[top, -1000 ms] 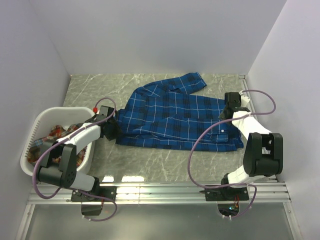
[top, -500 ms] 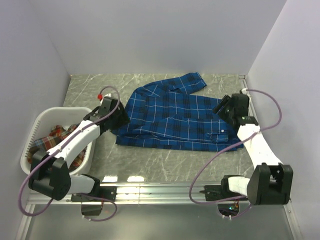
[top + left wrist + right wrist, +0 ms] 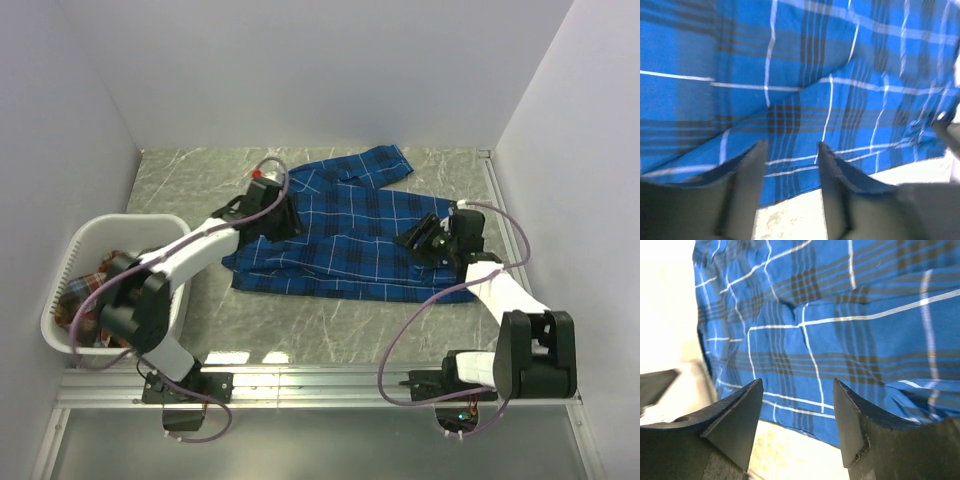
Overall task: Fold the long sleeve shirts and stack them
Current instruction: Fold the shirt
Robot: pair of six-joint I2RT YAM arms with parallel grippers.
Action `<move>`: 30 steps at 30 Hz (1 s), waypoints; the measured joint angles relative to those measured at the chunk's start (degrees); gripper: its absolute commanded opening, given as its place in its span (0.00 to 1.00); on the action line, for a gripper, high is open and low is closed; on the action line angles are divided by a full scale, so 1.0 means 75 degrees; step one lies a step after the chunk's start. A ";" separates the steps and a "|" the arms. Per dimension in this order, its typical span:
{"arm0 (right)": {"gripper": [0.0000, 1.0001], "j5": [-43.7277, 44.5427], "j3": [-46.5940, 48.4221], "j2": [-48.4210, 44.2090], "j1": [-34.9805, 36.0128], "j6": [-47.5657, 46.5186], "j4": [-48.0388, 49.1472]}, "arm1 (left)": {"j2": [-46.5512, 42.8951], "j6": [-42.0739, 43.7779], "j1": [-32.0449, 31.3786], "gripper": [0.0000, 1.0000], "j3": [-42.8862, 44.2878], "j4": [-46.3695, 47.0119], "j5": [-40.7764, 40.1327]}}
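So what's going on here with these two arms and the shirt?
Two robot arms are working on a blue plaid shirt lying spread on the table. The left arm reaches over one end and the right arm over the other, both with jaws open and gripping nothing. A red plaid shirt waits in the white basket.

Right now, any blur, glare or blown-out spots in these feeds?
Top external: sharp, evenly lit, small glare patches on the table near its front edge. Left wrist: blue shirt soft, right edge smeared. Right wrist: plaid crisp, bare table blown out at left.
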 measured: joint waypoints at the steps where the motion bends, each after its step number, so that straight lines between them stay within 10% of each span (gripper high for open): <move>1: 0.64 -0.0140 -0.0079 0.0105 0.0000 0.0067 0.0149 | 0.0283 0.0020 -0.0038 0.43 0.0020 0.0090 0.0166; 15: 0.60 -0.0032 -0.0501 0.1259 -0.1029 0.0245 0.0000 | 0.2588 -0.0122 0.0207 0.23 0.0076 0.0425 0.1169; 24: 0.59 0.0915 -0.0554 0.0568 -0.1113 0.0041 -0.0691 | 0.2215 -0.0303 0.0758 0.56 -0.0172 0.0589 0.1186; 30: 0.59 0.0119 0.0224 0.0102 0.0437 -0.0446 -0.0615 | 0.0933 -0.0291 0.0758 0.61 -0.0466 0.0017 0.0513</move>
